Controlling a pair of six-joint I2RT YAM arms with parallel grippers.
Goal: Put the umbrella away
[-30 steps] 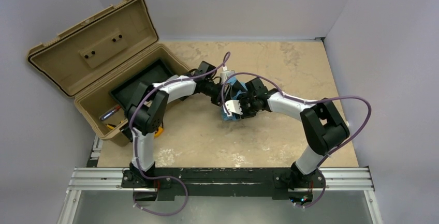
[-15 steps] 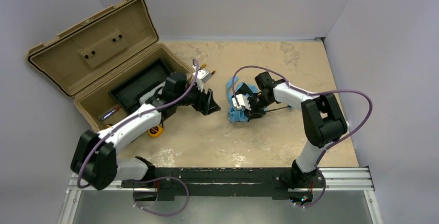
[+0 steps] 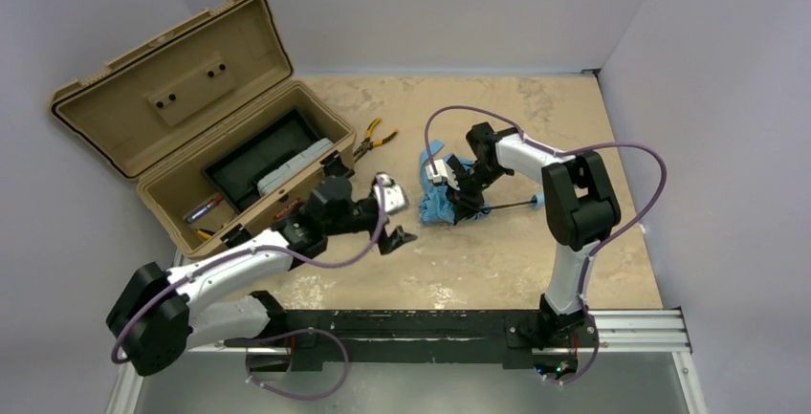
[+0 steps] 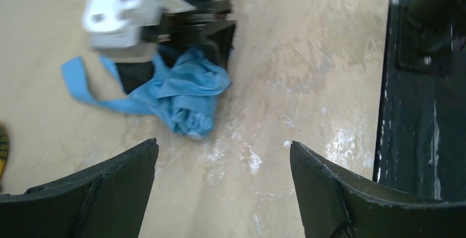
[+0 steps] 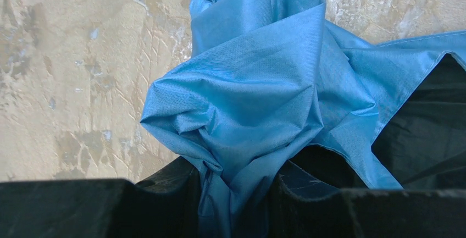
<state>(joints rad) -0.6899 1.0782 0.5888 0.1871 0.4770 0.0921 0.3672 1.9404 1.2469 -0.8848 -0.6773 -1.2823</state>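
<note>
One crumpled sky-blue fabric umbrella (image 3: 440,204), on mottled tan tabletop (image 3: 497,251), apart from open tan plastic case (image 3: 172,98). We log right gripper (image 5: 236,194) pinching its cloth; left gripper (image 4: 222,155) spread, empty. Risk: cloth-only grip lets bundle unfurl or slip in lifting.

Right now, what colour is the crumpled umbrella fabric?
The umbrella is light sky blue and black. It shows best in the right wrist view.
</note>
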